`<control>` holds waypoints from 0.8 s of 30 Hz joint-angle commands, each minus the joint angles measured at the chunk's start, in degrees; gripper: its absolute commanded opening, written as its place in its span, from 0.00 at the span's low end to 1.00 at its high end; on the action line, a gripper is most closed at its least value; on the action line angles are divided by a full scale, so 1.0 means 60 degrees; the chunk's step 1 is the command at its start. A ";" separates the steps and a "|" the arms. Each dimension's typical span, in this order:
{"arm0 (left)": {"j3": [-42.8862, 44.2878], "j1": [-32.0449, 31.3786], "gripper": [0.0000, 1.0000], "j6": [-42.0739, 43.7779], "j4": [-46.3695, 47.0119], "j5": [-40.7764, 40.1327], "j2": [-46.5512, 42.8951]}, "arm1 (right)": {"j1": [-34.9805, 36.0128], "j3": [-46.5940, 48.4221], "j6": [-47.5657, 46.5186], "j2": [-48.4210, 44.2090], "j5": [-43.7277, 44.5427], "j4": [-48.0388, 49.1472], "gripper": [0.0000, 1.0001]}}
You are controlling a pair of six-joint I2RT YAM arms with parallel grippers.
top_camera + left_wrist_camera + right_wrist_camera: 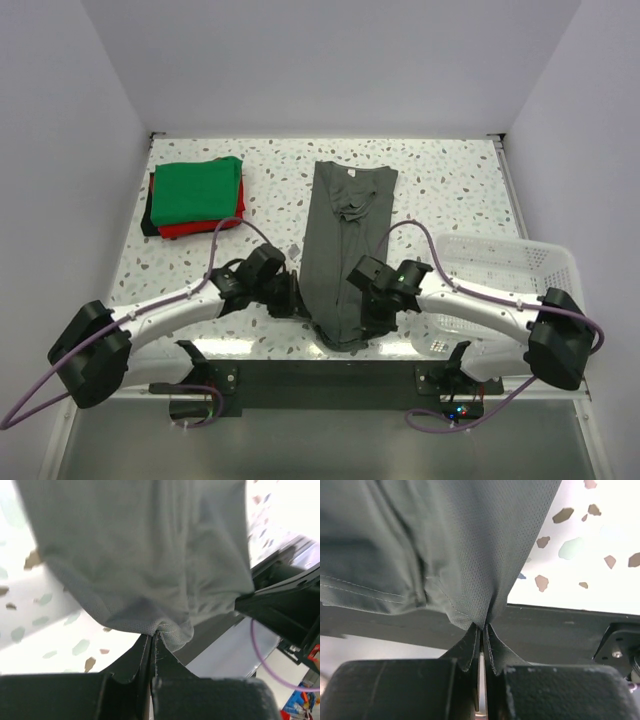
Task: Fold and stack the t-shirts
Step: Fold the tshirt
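Note:
A charcoal-grey t-shirt (342, 235) lies as a long narrow strip down the middle of the table, collar at the far end. My left gripper (297, 300) is shut on its near left hem corner, and the cloth (145, 555) bunches into the closed tips (154, 634). On the opposite side my right gripper (368, 312) is shut on the near right hem corner, where grey fabric (435, 545) runs down into the pinch (482, 627). A folded green t-shirt (197, 190) rests on a folded red one (205, 226) at the far left.
A white mesh basket (500, 275) stands at the right edge, under the right arm. The table's dark front rail (330, 375) runs just below the shirt's hem. Something dark (149, 222) sits under the red shirt.

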 commanded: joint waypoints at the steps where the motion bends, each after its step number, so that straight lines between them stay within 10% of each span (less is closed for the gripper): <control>1: 0.0700 0.0305 0.00 0.0317 -0.0006 -0.0171 0.0164 | -0.0509 0.0892 -0.0109 -0.0127 0.0804 -0.0952 0.00; 24: 0.4845 0.3074 0.00 0.1811 0.0624 0.0765 0.4351 | -0.5343 0.5549 -0.4592 0.4191 0.0176 -0.1158 0.00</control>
